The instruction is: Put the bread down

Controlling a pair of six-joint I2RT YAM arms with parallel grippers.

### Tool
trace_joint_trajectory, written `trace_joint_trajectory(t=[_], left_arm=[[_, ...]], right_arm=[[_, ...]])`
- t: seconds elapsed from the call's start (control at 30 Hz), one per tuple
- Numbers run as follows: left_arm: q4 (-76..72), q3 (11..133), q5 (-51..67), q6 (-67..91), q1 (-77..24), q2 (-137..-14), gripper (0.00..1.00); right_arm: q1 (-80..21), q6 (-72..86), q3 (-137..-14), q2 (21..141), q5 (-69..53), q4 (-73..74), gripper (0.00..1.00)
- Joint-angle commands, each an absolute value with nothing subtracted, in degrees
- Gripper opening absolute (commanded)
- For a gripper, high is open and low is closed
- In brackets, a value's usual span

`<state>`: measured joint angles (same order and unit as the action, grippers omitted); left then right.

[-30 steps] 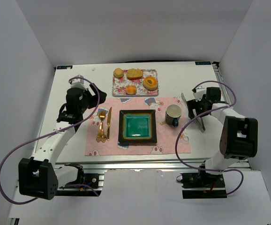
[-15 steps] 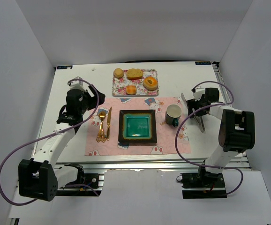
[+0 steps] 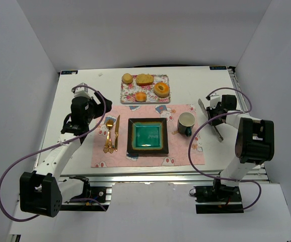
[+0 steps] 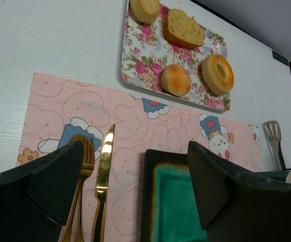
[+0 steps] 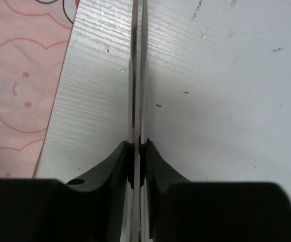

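A tray sits at the far middle of the table. On it, a roll lies in the far left corner. A slice lies just right of the roll, a ring at the right end and a bun at the near edge. Just before the tray lies a placemat. A plate rests in its middle. A fork and a knife lie side by side left of the plate, the knife nearer to it. A cup stands right of the plate. Tongs lie on the table right of the placemat, between the fingers of the right gripper.
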<state>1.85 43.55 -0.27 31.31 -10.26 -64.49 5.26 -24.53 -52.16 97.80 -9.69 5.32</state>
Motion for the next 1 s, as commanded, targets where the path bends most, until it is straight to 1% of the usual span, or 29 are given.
trace_joint_trajectory(t=[0.0,0.1,0.2,0.27,0.4,0.47,0.5,0.63,0.83,0.97], left_arm=[[0.88,43.85,-0.97,31.20,-10.55,-63.98,0.93],[1.23,44.12,-0.97,30.94,-10.46,-64.07,0.93],[1.32,44.38,-1.05,30.94,-10.46,-63.99,0.93],[1.14,44.38,-1.05,31.11,-10.46,-63.81,0.93],[0.79,44.21,-1.14,31.73,-10.46,-63.55,0.93],[0.88,44.12,-1.23,31.82,-10.46,-63.37,0.93],[0.79,44.12,-1.32,32.08,-10.46,-63.11,0.93],[0.97,44.30,-1.67,32.61,-10.46,-62.49,0.93],[1.67,44.12,-2.55,33.13,-10.46,-61.09,0.93],[2.02,43.51,-3.25,33.66,-10.46,-59.86,0.93]], right_arm=[[5.89,-27.25,-54.22,95.90,-10.71,10.19,0.19],[5.71,-27.68,-59.22,92.99,-15.02,11.77,0.20],[4.75,-27.95,-66.51,92.46,-18.54,13.96,0.26],[4.05,-28.04,-72.47,93.86,-20.20,16.69,0.29],[1.07,-28.04,-80.83,96.76,-22.23,19.86,0.36],[0.18,-27.95,-83.57,98.69,-22.85,21.09,0.38],[-2.17,-27.95,-85.76,99.31,-23.03,21.18,0.39],[-5.88,-28.39,-90.34,103.08,-23.29,21.09,0.42],[-7.82,-27.51,-97.90,109.15,-23.47,21.97,0.44],[-8.96,-27.42,-99.92,111.79,-23.03,22.15,0.46]])
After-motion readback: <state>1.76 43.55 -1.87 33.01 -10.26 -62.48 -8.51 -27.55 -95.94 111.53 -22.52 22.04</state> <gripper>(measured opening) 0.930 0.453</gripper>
